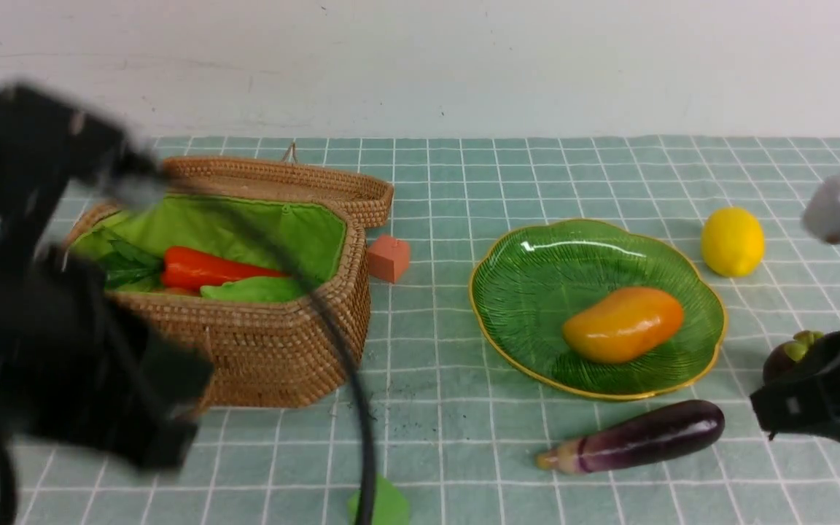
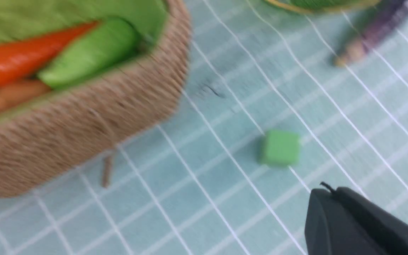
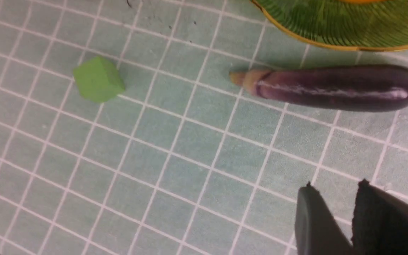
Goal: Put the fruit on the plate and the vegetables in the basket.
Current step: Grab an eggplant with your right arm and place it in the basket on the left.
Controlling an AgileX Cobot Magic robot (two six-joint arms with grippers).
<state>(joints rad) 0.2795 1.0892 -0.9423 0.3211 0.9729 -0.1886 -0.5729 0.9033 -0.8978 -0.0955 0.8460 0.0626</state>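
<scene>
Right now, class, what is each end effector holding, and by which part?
Nothing: left end effector shut and empty; right end effector empty too.

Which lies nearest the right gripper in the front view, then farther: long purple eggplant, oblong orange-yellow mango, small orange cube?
From the right gripper:
1. The eggplant, on the cloth to its left.
2. The mango, on the green glass plate.
3. The orange cube, beside the wicker basket.

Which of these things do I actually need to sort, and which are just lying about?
Job: basket, holding carrot and gourd; plate, holding mango; lemon, mangosteen and eggplant, on the cloth.
Lying about: orange cube beside the basket; green cube on the cloth.
</scene>
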